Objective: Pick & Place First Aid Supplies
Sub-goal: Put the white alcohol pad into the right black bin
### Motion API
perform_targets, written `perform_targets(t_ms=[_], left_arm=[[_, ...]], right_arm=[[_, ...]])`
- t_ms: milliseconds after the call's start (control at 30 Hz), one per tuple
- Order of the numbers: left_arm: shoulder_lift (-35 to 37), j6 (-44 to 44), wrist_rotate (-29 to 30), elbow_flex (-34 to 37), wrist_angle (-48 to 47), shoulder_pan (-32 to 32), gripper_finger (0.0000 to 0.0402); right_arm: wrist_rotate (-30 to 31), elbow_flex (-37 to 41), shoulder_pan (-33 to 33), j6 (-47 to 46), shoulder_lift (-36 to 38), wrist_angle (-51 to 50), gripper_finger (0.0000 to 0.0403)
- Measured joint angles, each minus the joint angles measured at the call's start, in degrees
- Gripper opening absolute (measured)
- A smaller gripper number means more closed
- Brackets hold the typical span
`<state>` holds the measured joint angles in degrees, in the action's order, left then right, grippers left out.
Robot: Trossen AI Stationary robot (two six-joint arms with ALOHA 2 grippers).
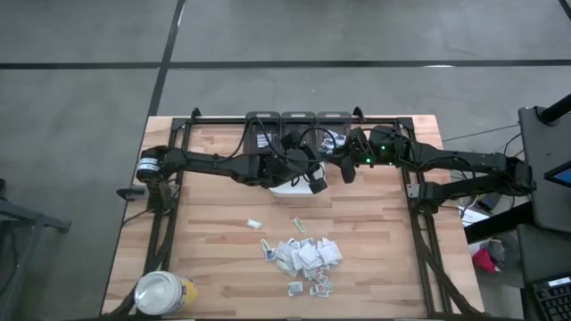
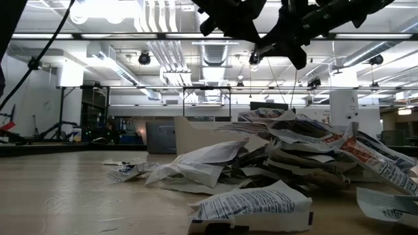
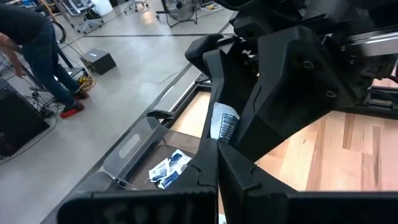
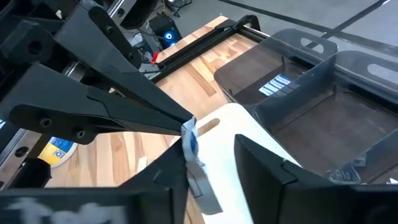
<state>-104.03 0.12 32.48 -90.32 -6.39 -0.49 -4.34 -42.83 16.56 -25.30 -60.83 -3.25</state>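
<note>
Packet point(image 3: 225, 124) hangs clenched in left gripper point(image 3: 217, 144) jaws above tray point(image 4: 249, 127); right gripper point(image 4: 211, 158) jaws flank it, parted.

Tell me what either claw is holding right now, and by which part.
The left claw pinches a small white packet by its top edge. The right claw stands around the packet, not clearly gripping it.

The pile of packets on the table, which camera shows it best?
The high view: the whole pile of packets lies spread out, with strays around it. The low view shows it close but edge-on, packets overlapping. The left wrist view shows none of it; the right wrist view shows no pile either.
</note>
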Motion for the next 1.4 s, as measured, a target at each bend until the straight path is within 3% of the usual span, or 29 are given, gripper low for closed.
perform_targets(t_ms=[333, 600, 733, 933, 1167, 1400], left_arm=[[0.0, 0.1, -0.1, 0.0, 0.0, 0.2, 0.0000], [0.1, 0.3, 0.0, 0.0, -0.1, 0.2, 0.0000], [1.2, 0.0, 0.4, 0.0, -4.6, 0.2, 0.0000], [4.6, -3.1, 1.0, 1.5, -13.2, 0.2, 0.0000], [10.0, -9.6, -1.7, 8.0, -16.1, 0.5, 0.0000], [15.6, -14.3, -6.2, 17.1, -10.6, 0.8, 0.0000]], right_arm=[[-0.2, 0.1, 0.0, 2.2, 0.6, -4.8, 0.0012], [-0.3, 0.1, 0.0, 2.4, 1.5, -6.0, 0.0008], [-0.1, 0.1, 0.0, 2.8, 3.4, -11.0, 0.0008], [8.7, 0.1, 0.2, 1.3, 8.8, -25.2, 0.0008], [16.3, 0.1, 3.0, -6.4, 11.8, -39.6, 0.0008], [16.4, 0.1, 8.8, -7.2, 8.1, -43.0, 0.0008]])
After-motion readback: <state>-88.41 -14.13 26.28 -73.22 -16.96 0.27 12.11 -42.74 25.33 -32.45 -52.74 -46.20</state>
